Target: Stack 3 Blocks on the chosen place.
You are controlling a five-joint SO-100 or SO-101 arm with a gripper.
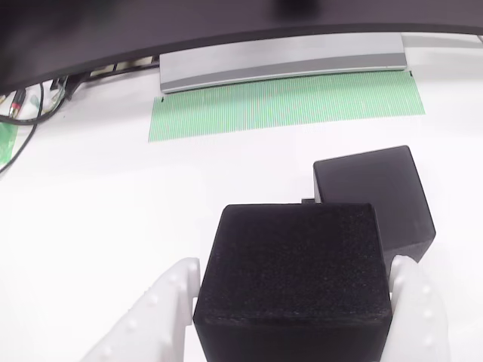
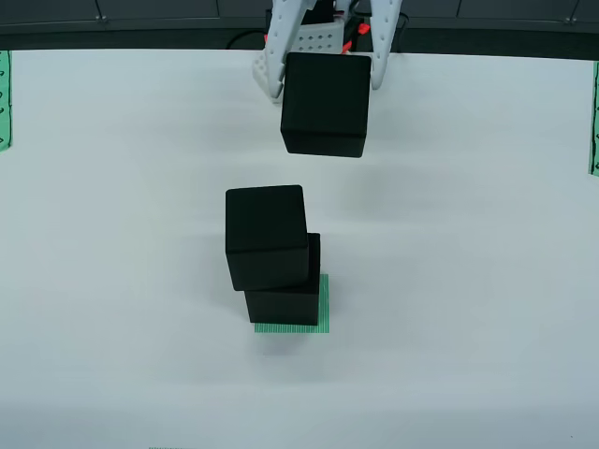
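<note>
In the view from above, my gripper (image 2: 325, 82) is at the table's far edge, shut on a black block (image 2: 323, 103) that hangs in the air. Two more blocks stand stacked on the chosen place (image 2: 324, 313), a small green striped patch. The upper block (image 2: 267, 234) sits shifted left and turned a little on the lower block (image 2: 285, 307). In the view that rides on the gripper, the held block (image 1: 294, 279) sits between the white fingers (image 1: 162, 313), and the stack's upper block (image 1: 373, 196) lies just beyond it to the right.
A long green striped band (image 1: 287, 105) and a silver bar (image 1: 279, 64) lie ahead in the view that rides on the gripper, with cables (image 1: 23, 105) at the far left. From above, green strips (image 2: 3, 98) mark the table's left and right edges.
</note>
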